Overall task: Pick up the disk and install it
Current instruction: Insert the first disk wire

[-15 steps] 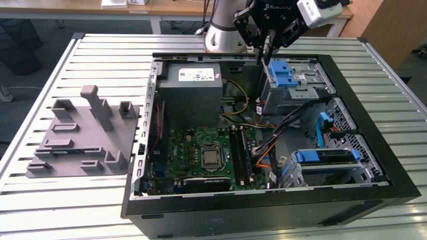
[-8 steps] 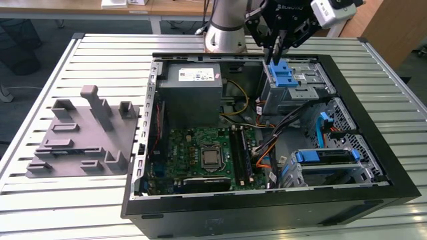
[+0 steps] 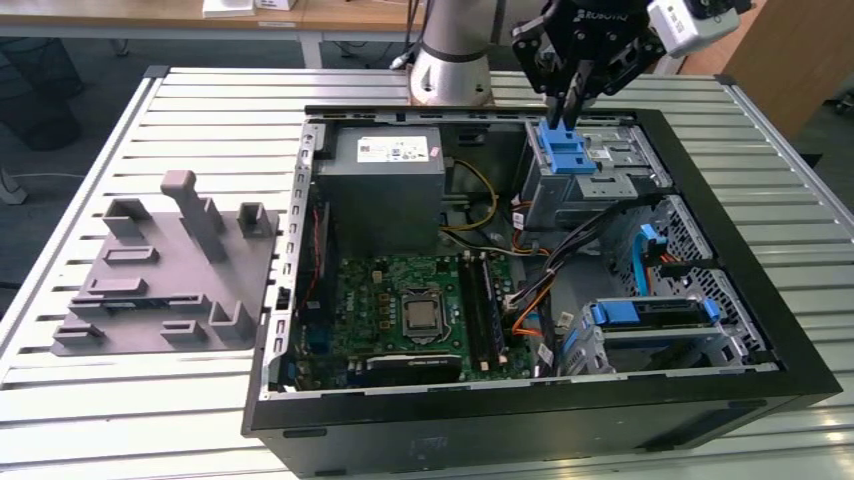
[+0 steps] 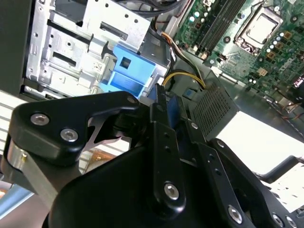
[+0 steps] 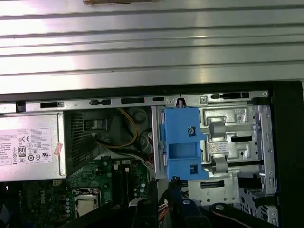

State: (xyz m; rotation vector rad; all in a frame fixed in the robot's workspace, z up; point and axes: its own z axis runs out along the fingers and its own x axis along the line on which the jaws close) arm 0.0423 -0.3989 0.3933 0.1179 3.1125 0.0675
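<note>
The computer case (image 3: 534, 430) lies open on its side on the slatted metal table (image 3: 200, 120), and the big grey power-supply box (image 3: 387, 195) with its white sticker is the easiest thing to steer by. Just beside that box, toward the exterior view's right, stands the metal drive cage (image 3: 621, 160) with a blue latch (image 3: 565, 155) on its face. The arm (image 3: 447, 50) rises behind the box, and the gripper (image 3: 566, 118) hangs straight over the latch, its tips down at the latch's upper edge. I cannot tell from here whether they touch it. The jaws are a little apart, and a sliver of blue shows between them in the second wrist view. The disk (image 3: 650, 313) is well apart from the power-supply box, at the far opposite corner of the case toward the exterior view's right. It stands upright in a metal bay with its blue bracket showing at both ends. The green motherboard (image 3: 400, 300) sits right against the box's near side, and a bundle of cables (image 3: 534, 290) runs past it. Well off to the exterior view's left of the box, outside the case, a grey fixture (image 3: 160, 270) with upright posts rests on the table.
</note>
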